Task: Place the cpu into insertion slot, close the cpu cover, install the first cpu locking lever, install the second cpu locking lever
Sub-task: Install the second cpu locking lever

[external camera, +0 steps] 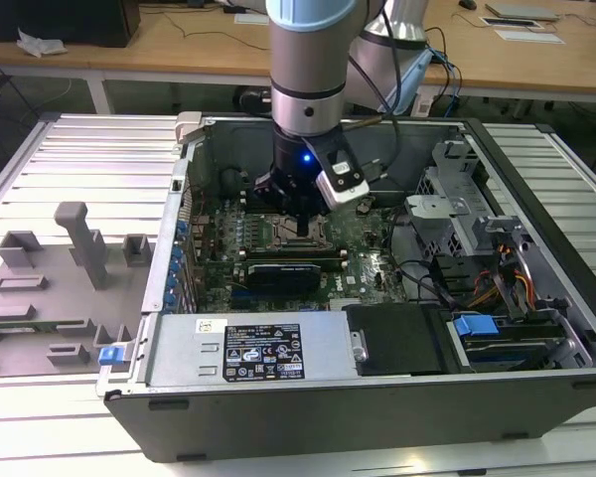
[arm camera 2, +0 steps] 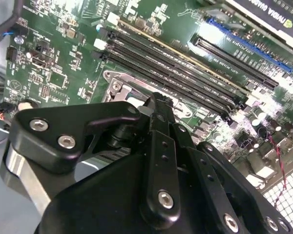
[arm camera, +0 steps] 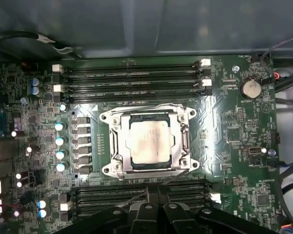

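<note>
The cpu point(arm camera: 147, 141), a dull silver square, lies in the insertion slot point(arm camera: 109, 118) on the green motherboard. The cpu cover point(arm camera: 118, 146) lies flat around it, with the chip showing through its window. In the first wrist view my gripper point(arm camera: 157, 189) is shut with nothing between its fingers. Its tips hover just beside the slot's edge, over the nearest memory slots. The second wrist view has the closed fingertips point(arm camera 2: 158, 101) over a corner of the slot point(arm camera 2: 118, 84). In the exterior view the gripper point(external camera: 300, 214) reaches down into the open computer case above the slot point(external camera: 300, 237).
Long black memory slots point(arm camera: 132, 78) run on both sides of the socket. Case walls point(external camera: 184, 199) surround the board, with a drive cage point(external camera: 457, 189) at the exterior view's right and a power supply point(external camera: 248, 348) in front. A grey fixture tray point(external camera: 50, 288) sits on the table at the left.
</note>
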`<state>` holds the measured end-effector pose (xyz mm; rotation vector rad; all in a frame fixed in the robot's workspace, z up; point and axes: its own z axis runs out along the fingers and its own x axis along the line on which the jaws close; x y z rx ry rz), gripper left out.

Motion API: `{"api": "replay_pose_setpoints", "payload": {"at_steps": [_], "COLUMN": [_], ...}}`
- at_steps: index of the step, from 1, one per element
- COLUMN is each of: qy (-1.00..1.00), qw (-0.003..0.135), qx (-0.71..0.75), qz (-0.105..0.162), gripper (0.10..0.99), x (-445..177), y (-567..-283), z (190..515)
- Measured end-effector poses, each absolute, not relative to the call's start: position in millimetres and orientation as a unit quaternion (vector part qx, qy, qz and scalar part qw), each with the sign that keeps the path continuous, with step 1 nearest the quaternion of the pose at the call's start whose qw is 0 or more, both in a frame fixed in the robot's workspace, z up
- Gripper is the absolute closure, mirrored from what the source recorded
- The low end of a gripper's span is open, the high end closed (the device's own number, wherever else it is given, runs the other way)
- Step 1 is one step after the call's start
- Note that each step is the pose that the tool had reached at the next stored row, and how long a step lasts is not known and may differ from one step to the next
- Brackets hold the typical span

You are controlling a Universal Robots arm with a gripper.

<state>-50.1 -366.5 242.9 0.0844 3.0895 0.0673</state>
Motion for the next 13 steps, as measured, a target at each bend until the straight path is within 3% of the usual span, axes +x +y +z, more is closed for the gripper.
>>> {"api": "replay_pose_setpoints", "payload": {"at_steps": [13], "qy": [0.999], "qw": [0.025], "qx": [0.028], "qz": [0.027], "gripper": [0.980], "x": [-67], "y": [-367], "z": [222]}}
